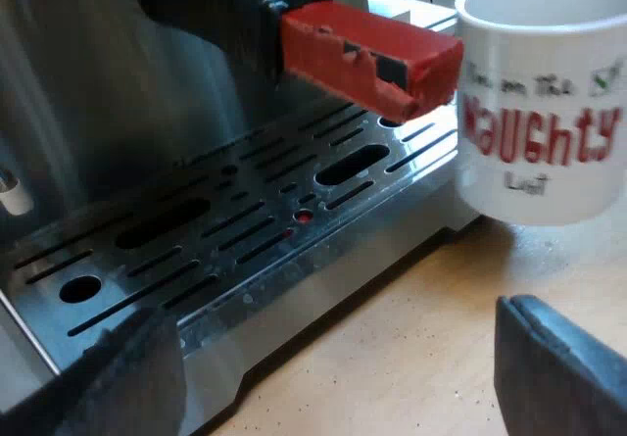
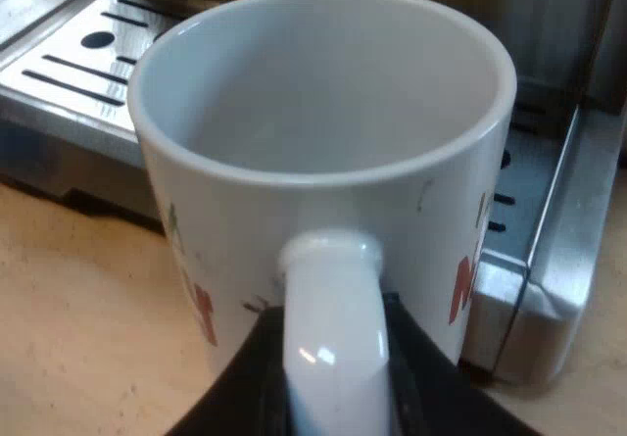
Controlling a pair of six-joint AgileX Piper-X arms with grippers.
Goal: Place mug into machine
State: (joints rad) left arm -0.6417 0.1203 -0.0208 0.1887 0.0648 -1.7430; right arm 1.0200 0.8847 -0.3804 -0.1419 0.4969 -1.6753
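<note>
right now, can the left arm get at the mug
Probably yes: the left tool is open and only bare table lies between it and the mug. The red handle end sits beside the rim, not across the way. The right tool clamps the mug's handle.

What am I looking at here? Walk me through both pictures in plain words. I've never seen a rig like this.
Each picture comes from a camera riding on one robot arm's wrist, so each looks past that arm's own two black fingers.

Left wrist view: the left gripper, with its fingers wide apart and holding nothing, faces an espresso machine. You see its slotted metal drip tray. Above the tray is the red end of the holder's handle, sticking out from the machine's front. The mug, white with red lettering, is at the tray's edge, over the wooden table, not on the tray.

Right wrist view: the right gripper is closed on the mug's handle. You look down into the empty mug, with the tray beyond it.
</note>
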